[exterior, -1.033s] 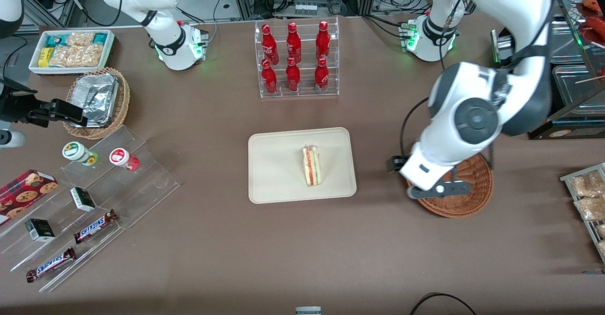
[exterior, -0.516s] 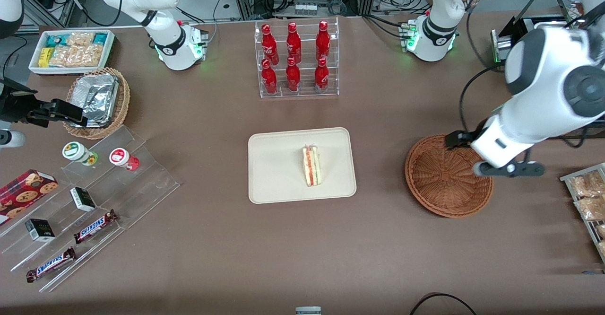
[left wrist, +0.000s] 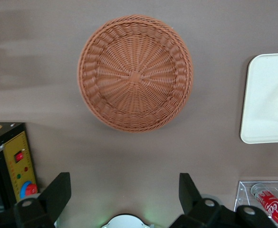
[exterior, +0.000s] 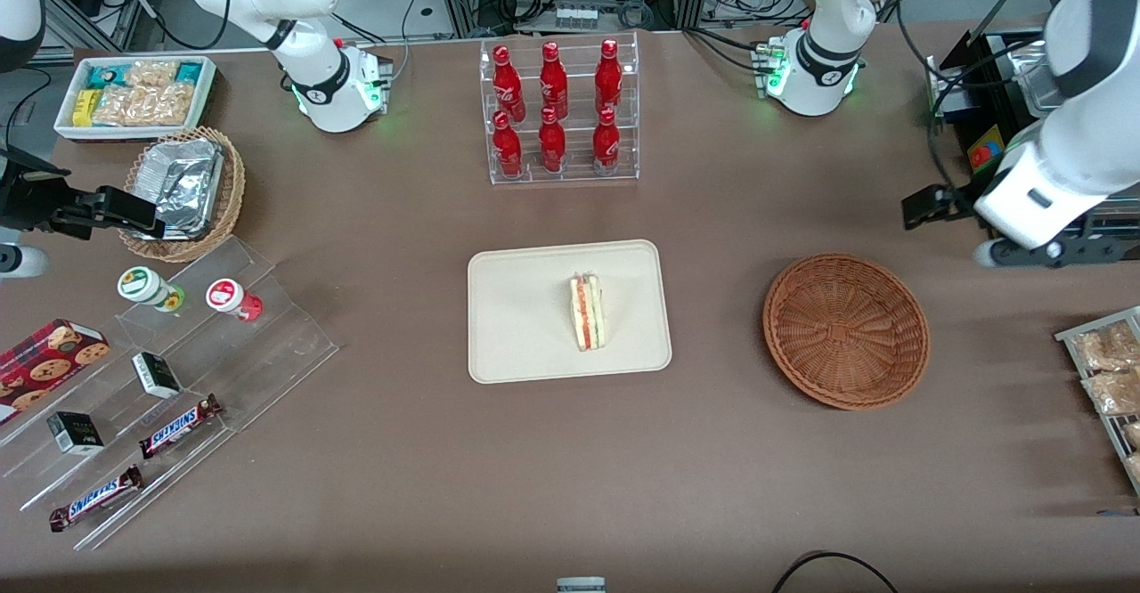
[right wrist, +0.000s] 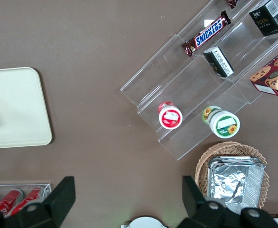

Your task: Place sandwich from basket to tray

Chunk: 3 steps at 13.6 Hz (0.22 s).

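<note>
The claw [left wrist: 122, 197] hangs high above the table [exterior: 570, 468] at the working arm's end, its 2 fingers [left wrist: 55, 192] spread wide apart with nothing between them. Directly below and nearest to it lies the round reddish-brown basket [left wrist: 135, 79], holding nothing, its woven rim fully in sight from the wrist camera. In the front view the claw [exterior: 1024, 250] sits above the table just beside the basket [exterior: 846, 330], farther from the front camera than it. Farther out, toward the parked arm's end, the cream tray [exterior: 517, 344] rests flat on the table, well apart from the claw. The sandwich [exterior: 586, 312] stands on the tray, on the part nearer the basket, its red and yellow-green filling showing. Farthest off, a clear rack with 6 red bottles [exterior: 554, 112] stands farther from the front camera than the tray.
</note>
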### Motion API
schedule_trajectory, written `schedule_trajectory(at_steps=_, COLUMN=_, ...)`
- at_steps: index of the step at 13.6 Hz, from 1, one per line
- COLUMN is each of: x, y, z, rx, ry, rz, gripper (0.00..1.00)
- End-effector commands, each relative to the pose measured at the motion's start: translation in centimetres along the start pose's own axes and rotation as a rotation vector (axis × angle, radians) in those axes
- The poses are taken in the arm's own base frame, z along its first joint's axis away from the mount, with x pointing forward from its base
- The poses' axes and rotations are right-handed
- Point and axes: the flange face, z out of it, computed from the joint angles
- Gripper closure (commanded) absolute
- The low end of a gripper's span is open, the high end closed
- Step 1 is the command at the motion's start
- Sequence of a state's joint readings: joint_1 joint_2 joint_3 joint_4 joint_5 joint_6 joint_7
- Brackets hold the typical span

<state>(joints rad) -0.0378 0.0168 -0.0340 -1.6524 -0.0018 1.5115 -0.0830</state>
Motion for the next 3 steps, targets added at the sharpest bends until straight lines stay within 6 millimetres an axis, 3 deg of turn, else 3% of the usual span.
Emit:
schedule_trajectory(at_steps=1, x=-1.2, y=-1.6, z=-1.8, rx=-0.014, ry=-0.003, rz=-0.003, gripper=0.00)
schedule_trajectory(at_steps=3, x=-1.7, y=-1.7, z=-2.9, rx=-0.013, ry=-0.006, rz=-0.003, gripper=0.00)
